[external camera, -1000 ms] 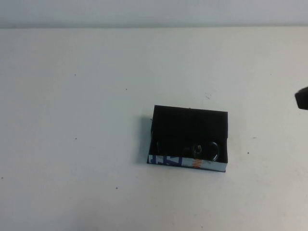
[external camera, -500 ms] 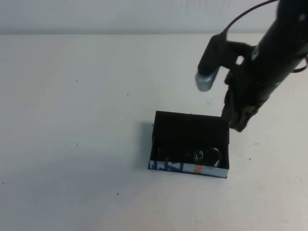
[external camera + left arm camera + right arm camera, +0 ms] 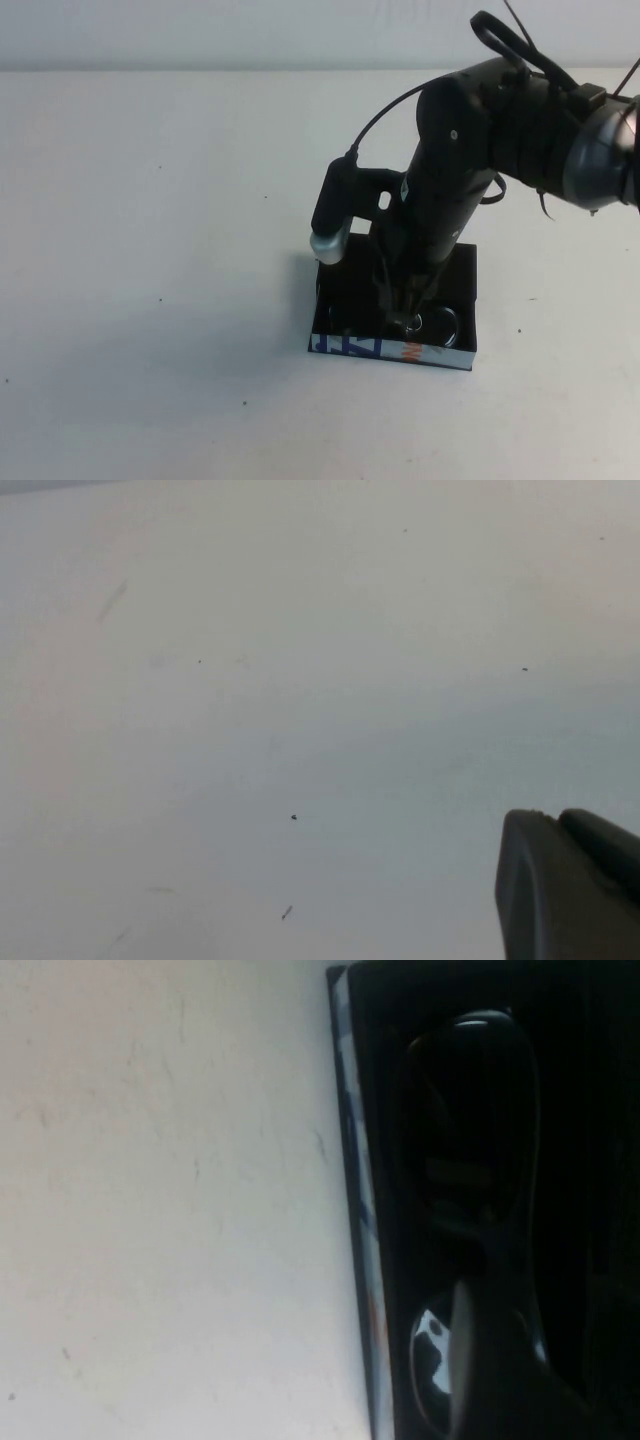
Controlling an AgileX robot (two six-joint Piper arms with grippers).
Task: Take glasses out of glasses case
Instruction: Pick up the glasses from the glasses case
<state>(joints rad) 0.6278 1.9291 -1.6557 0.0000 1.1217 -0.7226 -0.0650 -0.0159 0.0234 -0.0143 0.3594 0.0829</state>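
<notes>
The glasses case is an open black box with a white lettered side panel, right of the table's middle. The dark glasses lie inside it along the panel side. My right gripper reaches down over the case from above, open, its fingers just over the glasses near the bridge. In the right wrist view one finger crosses a lens of the glasses, beside the case's white panel. My left gripper shows only in the left wrist view, shut and empty over bare table.
The white table carries only small dark specks around the case. The right arm comes in from the far right and covers the case's far half.
The right arm has swung in from the right edge and dropped its gripper into the case, down to the glasses. The case and glasses have not moved.
</notes>
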